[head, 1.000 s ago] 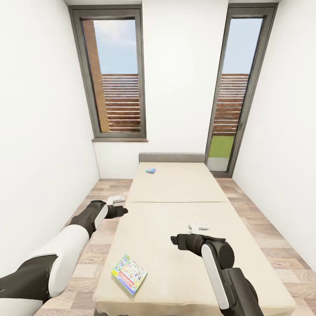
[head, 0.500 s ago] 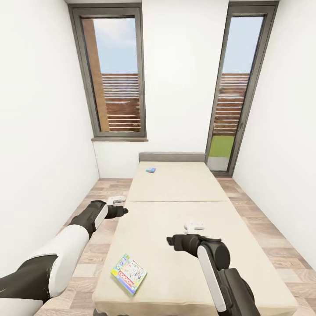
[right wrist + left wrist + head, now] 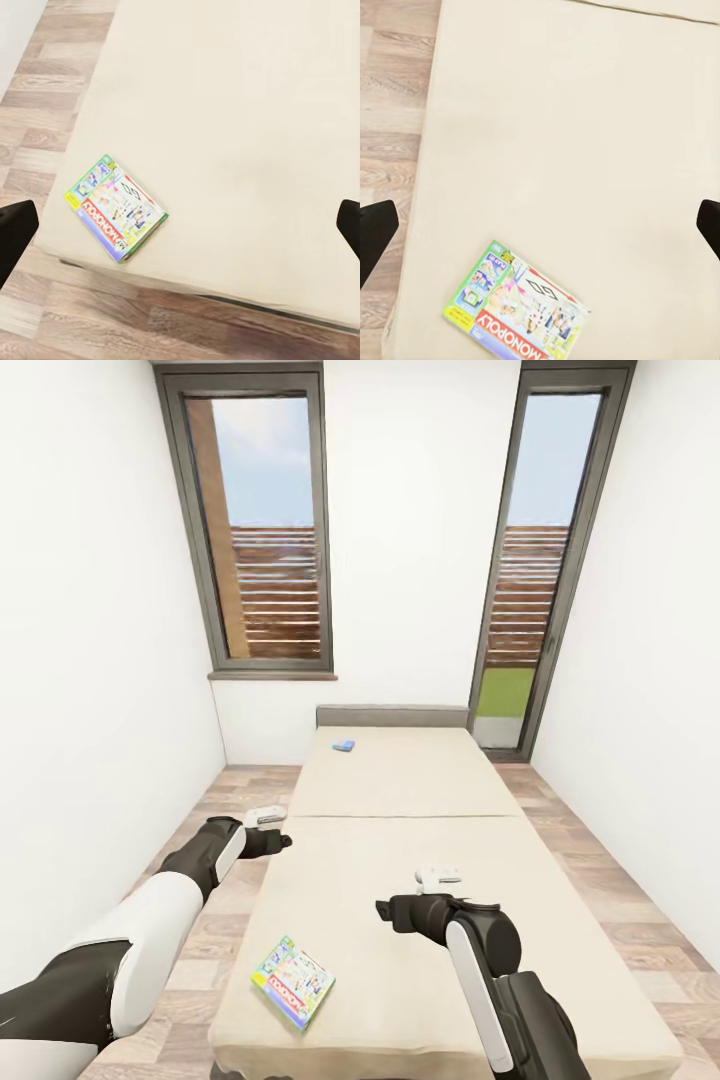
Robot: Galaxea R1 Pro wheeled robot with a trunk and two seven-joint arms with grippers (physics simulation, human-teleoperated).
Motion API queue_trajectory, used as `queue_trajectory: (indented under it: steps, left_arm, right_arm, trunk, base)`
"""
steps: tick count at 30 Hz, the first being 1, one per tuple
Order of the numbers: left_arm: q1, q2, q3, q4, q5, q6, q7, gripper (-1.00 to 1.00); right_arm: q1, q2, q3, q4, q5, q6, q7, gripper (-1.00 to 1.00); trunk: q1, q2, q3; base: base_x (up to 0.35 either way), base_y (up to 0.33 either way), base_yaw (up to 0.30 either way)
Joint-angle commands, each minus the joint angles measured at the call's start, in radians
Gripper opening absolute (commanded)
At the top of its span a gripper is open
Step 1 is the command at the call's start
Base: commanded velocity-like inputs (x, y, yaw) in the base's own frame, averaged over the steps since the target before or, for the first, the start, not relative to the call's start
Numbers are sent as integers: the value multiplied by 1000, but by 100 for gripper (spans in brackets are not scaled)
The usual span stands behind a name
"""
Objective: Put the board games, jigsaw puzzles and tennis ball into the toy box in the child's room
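Cream mattress of the bed (image 3: 400,880) under both arms in the head view: right gripper (image 3: 385,910) above it, Monopoly box (image 3: 294,984) lower and to its left near the foot edge; small blue game box (image 3: 343,746) far beyond, by the headboard. Left gripper (image 3: 283,842) over the bed's side edge; jaw state unreadable here.

Left wrist view: dark fingertips (image 3: 375,232) wide apart, Monopoly box (image 3: 515,307) below between them.

Right wrist view: fingertips (image 3: 15,229) likewise spread, box (image 3: 115,207) close to the mattress corner. Risk: nudging the flat box off that edge while trying to pinch it.
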Motion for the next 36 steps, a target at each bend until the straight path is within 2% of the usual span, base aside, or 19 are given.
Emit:
queue_trajectory:
  steps: [1,24,31,36]
  left_arm:
    - [-1,-1,6,-2,0,6,-3,100]
    - [-1,4,4,-12,-3,14,-3,100]
    - [-1,2,4,-12,-5,14,-1,100]
    - [-1,0,3,-12,-5,14,0,100]
  right_arm:
    - [-1,0,1,-1,-11,3,-10,100]
    - [-1,0,7,-1,-11,2,-7,100]
    - [-1,0,56,-1,-12,2,20,100]
    - [-1,0,77,-1,-11,2,95,100]
  trunk:
    - [4,-8,-5]
    - [92,-169,-77]
    - [119,-218,-99]
    - [138,-253,-114]
  base:
    - [0,0,0]
    - [0,0,0]
    - [0,0,0]
    - [0,0,0]
